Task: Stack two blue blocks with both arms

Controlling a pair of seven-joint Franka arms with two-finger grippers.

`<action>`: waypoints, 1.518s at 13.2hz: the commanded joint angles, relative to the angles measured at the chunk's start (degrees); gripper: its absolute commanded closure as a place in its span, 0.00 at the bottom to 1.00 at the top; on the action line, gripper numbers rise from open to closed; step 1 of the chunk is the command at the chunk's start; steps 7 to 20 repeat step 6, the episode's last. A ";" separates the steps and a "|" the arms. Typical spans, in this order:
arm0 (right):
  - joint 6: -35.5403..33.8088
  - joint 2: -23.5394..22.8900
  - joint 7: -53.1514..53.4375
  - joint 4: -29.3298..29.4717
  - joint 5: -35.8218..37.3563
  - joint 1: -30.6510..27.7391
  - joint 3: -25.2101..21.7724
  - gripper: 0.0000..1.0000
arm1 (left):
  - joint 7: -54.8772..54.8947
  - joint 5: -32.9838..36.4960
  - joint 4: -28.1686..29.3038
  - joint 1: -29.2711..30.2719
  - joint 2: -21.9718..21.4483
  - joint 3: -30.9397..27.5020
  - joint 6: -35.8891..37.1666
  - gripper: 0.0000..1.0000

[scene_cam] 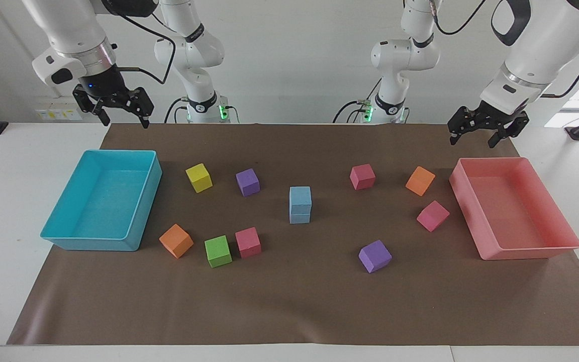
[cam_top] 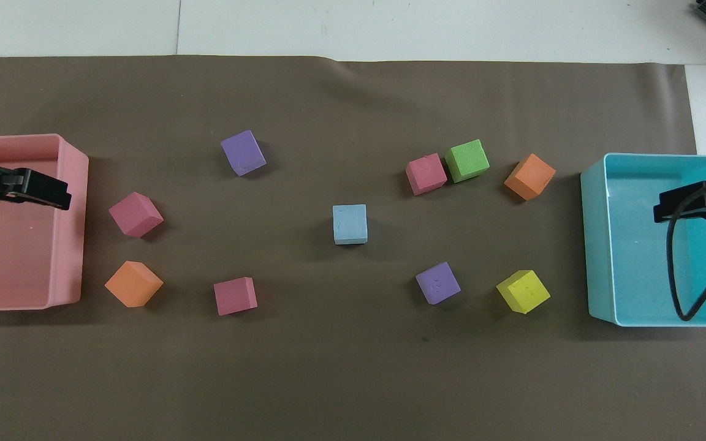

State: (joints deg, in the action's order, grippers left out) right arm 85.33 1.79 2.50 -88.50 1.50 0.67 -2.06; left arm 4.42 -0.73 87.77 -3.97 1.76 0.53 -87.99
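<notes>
Here the brown mat covers most of the table. At the right arm's end sits the turquoise tray, at the left arm's end the pink tray. The right gripper hangs in the air over the robots' side of the turquoise tray, fingers spread apart and empty. The left gripper hangs over the robots' side of the pink tray, its fingers likewise apart, nothing between them. The two blue blocks stand stacked one on the other at the middle of the mat, well apart from both grippers' fingers and roughly midway between the trays. A purple cube lies beside the stack toward the right arm's end, slightly nearer to the robots. A second purple cube lies farther from the robots, toward the left arm's end.
</notes>
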 commanded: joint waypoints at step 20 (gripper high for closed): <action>1.16 1.72 0.22 -2.20 -0.62 -0.06 -0.13 0.00 | 0.85 -0.32 1.00 0.81 -0.97 0.52 -0.78 0.00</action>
